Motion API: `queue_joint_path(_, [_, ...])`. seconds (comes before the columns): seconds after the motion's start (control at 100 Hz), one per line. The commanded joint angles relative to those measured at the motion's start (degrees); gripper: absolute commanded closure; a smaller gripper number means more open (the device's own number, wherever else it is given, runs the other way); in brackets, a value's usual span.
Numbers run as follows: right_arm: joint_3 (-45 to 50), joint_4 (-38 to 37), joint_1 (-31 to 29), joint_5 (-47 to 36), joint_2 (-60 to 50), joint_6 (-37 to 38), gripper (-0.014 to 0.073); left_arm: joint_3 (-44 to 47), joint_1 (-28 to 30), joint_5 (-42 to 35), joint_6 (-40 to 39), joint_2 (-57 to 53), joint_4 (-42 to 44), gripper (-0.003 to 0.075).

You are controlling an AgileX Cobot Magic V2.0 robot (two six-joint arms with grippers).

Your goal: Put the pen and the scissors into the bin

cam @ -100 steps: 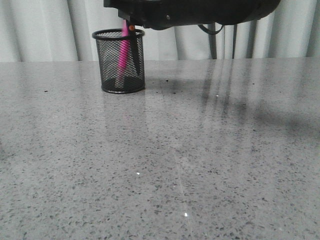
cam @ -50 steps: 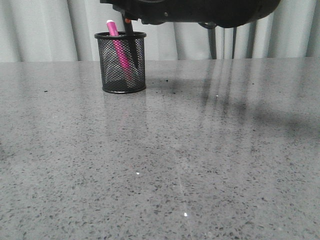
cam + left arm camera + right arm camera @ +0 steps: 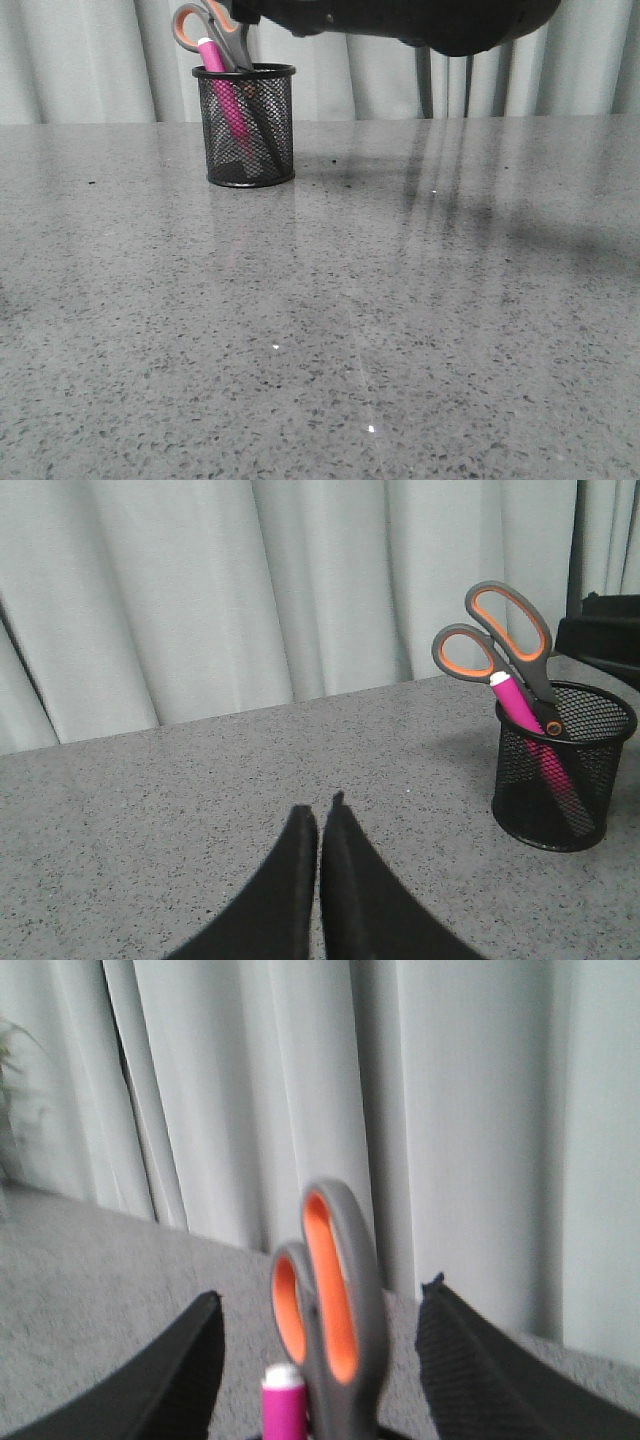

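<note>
Already standing blades-down in the bin (image 3: 245, 125): scissors (image 3: 205, 28), grey handles lined in orange, poking above the rim, leaning beside the pen (image 3: 228, 98), magenta with a white tip. Bin on the grey speckled table (image 3: 400, 300), near the curtain (image 3: 100, 60). Right gripper (image 3: 320, 1360) spread wide around the handles, touching nothing. Left gripper (image 3: 320, 825) pressed closed, empty, well apart from the bin.

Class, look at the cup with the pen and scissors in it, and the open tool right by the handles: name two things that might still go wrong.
1. The scissors stick out tall and tilted from the cup; the light cup might tip.
2. The right tool straddles the handles; pulling away crookedly may snag them. The pen would spill too.
</note>
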Motion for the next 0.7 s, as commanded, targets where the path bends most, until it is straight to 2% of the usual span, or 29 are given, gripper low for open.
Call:
queue_joint_path(0.0, [-1.3, -0.2, -0.8, -8.1, -5.1, -0.5, 0.0201, -1.7, 0.1, -2.4, -0.5, -0.2, -0.9, 0.0739])
queue_joint_path(0.08, [-1.3, -0.2, -1.9, -7.7, -7.5, -0.5, 0.0216, -1.7, 0.1, -2.4, -0.5, -0.2, -0.9, 0.0739])
queue_joint_path(0.2, [-1.3, -0.2, -4.6, -0.9, -12.5, -0.5, 0.0315, -1.7, 0.1, -2.5, -0.5, -0.2, -0.9, 0.0739])
queue_joint_path(0.32, [-1.3, -0.7, -7.1, 12.8, -18.6, -0.5, 0.0495, -1.7, 0.1, -2.5, -0.5, -0.2, -0.9, 0.0739])
queue_joint_path(0.43, [-0.6, -5.4, -8.8, 26.1, -24.5, -0.5, 0.0669, -1.7, 0.1, -2.5, -0.5, -0.2, -0.9, 0.0739])
queue_joint_path(0.59, [6.5, -15.7, -8.9, 31.7, -33.5, -0.5, 0.067, -1.4, 0.1, -3.8, -0.5, -0.4, -0.9, 0.0739])
queue_joint_path(0.69, [14.2, -16.8, -9.0, 30.2, -39.3, -0.5, 0.067, 0.4, 0.1, -6.2, -0.5, -1.8, -1.4, 0.0739])
